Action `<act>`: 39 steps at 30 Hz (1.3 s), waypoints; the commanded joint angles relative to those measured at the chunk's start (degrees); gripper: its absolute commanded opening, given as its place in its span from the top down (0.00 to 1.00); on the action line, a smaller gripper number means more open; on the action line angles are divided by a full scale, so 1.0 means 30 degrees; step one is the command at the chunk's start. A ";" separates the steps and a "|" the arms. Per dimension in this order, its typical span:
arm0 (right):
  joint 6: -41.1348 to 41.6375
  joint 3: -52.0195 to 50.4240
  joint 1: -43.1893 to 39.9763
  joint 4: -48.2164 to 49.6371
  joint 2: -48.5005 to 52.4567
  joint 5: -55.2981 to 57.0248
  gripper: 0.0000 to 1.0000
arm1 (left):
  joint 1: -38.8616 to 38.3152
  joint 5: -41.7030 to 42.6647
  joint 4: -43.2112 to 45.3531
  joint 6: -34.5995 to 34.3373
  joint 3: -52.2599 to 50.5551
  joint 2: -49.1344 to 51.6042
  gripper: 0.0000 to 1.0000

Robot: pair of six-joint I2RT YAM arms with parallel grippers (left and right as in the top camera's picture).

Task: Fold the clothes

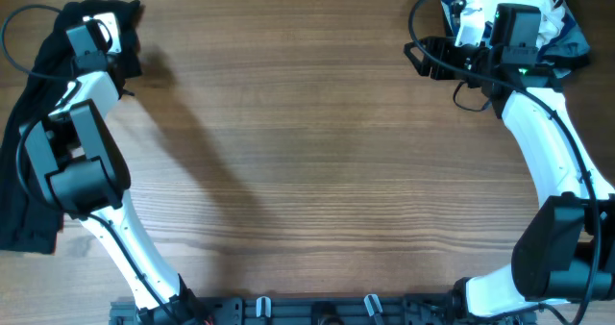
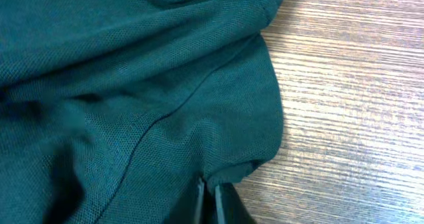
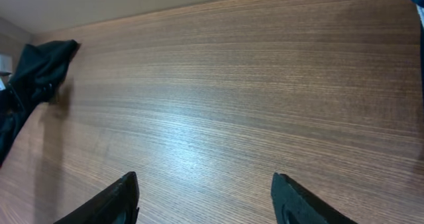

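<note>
A dark green garment [image 1: 29, 162] lies crumpled along the table's left edge, and it fills most of the left wrist view [image 2: 119, 85]. My left gripper [image 2: 209, 194] is shut on a fold at the garment's edge, at the far left corner in the overhead view [image 1: 123, 46]. My right gripper [image 3: 209, 197] is open and empty above bare wood, at the far right in the overhead view [image 1: 423, 58], pointing left. The dark garment also shows far off in the right wrist view [image 3: 40, 71].
A pile of white and blue clothes [image 1: 567, 22] sits at the far right corner behind my right wrist. The wooden table [image 1: 317, 171] stretches between the two arms. Cables loop beside both wrists.
</note>
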 commanded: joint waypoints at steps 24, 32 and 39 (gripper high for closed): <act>0.0131 0.0306 0.0291 0.1457 0.0248 -0.3956 0.63 | -1.0994 0.1180 -0.0175 -0.6069 0.0270 -1.6109 0.96; -0.0634 0.0452 0.0299 0.1698 -0.1100 -0.4466 0.62 | -1.3763 0.1326 0.2375 -0.6572 0.0270 -1.3821 0.96; 0.0831 0.0452 -0.2637 0.2164 -0.2368 -0.3708 0.62 | -1.7048 0.1333 0.0408 -0.6579 0.0262 -1.2458 0.96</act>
